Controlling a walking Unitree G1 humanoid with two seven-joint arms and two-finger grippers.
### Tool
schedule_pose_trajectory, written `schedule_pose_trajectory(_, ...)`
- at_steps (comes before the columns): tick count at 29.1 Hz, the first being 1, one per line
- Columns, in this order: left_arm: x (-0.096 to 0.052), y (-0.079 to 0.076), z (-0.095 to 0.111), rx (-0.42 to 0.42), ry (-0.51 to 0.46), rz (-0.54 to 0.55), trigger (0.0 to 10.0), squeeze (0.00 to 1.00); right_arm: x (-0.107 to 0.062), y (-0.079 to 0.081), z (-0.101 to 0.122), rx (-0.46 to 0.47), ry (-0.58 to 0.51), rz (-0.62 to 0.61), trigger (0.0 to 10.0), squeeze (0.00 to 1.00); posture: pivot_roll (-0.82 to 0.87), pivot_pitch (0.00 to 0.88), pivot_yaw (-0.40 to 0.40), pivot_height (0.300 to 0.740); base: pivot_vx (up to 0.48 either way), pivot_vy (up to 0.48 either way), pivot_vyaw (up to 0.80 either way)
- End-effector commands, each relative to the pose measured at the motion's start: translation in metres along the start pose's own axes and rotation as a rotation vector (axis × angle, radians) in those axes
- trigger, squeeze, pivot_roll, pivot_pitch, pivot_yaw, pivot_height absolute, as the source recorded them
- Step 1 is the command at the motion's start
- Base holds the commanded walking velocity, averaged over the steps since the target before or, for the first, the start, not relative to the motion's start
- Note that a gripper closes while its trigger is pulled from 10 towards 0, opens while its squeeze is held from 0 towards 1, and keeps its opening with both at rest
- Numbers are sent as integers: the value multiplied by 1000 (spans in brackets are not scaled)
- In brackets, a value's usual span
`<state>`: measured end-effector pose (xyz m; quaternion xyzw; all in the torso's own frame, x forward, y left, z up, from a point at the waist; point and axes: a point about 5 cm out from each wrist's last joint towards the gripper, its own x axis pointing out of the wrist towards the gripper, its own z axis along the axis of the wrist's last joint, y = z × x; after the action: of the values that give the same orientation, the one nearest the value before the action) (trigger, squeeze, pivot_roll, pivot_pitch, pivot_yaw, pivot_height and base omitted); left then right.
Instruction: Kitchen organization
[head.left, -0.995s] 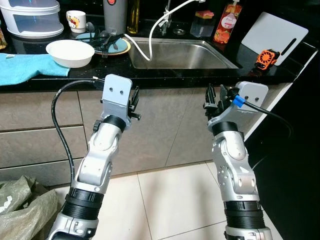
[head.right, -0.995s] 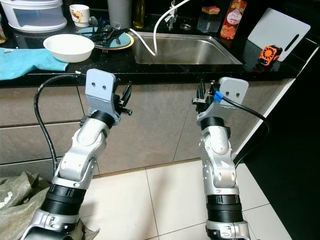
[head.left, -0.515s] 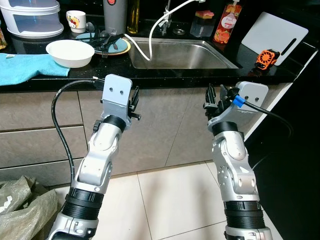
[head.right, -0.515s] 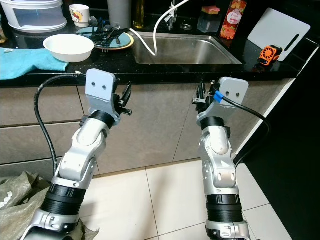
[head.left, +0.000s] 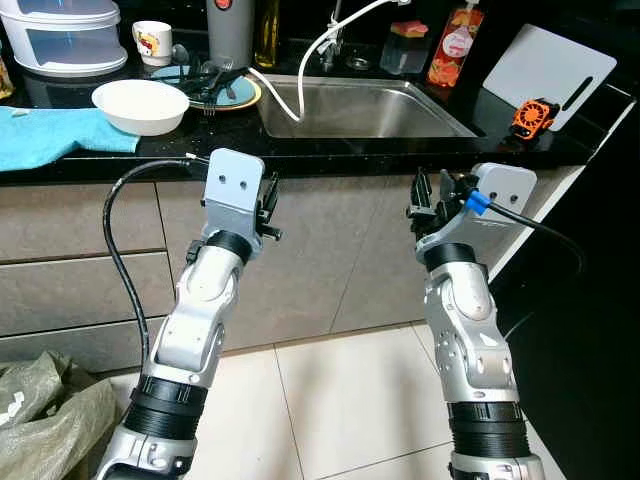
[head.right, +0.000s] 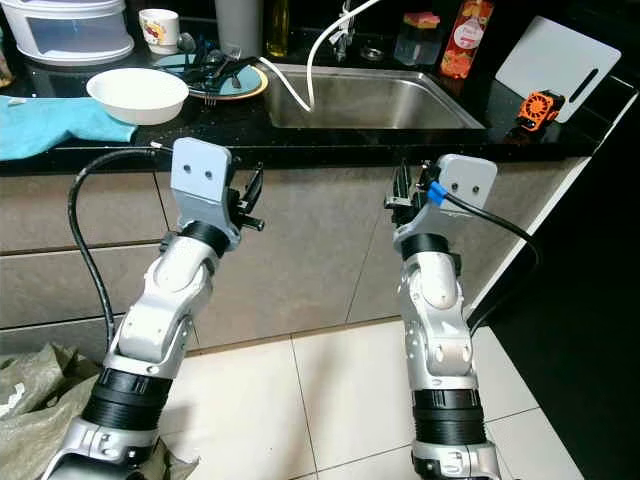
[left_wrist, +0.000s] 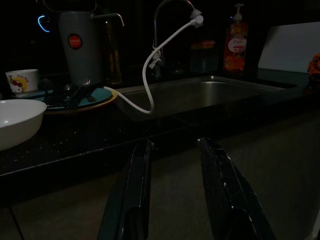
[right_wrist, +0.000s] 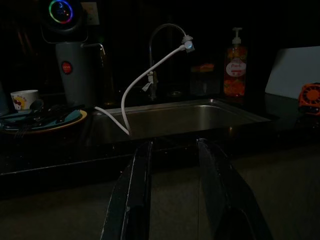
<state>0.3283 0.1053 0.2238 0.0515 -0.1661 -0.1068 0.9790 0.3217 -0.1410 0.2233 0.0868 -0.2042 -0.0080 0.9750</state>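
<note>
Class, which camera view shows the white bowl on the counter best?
The left eye view: the white bowl sits whole and well lit beside the blue towel. The right eye view shows it likewise. The left wrist view catches a dim partial edge; the right wrist view looks toward the sink.

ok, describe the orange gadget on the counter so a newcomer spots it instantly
Start at the steel sink and go toward the robot's right along the black counter. Leaning there is a white cutting board; the gadget sits at its foot, small, orange and black, the only orange item near the edge.
</note>
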Motion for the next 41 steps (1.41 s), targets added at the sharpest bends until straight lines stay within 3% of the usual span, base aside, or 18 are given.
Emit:
schedule_pose_trajectory(1, 1, -6, -2, -10, 12, -12, 10000, 0, -2, -5, -2, -9, 13, -16, 10000, 0, 238, 0, -108, 740, 0, 0, 0)
schedule_pose_trajectory(41, 1, -6, -2, -11, 13, -11, 10000, 0, -2, -5, -3, -8, 15, -16, 10000, 0, 238, 0, -110, 740, 0, 0, 0)
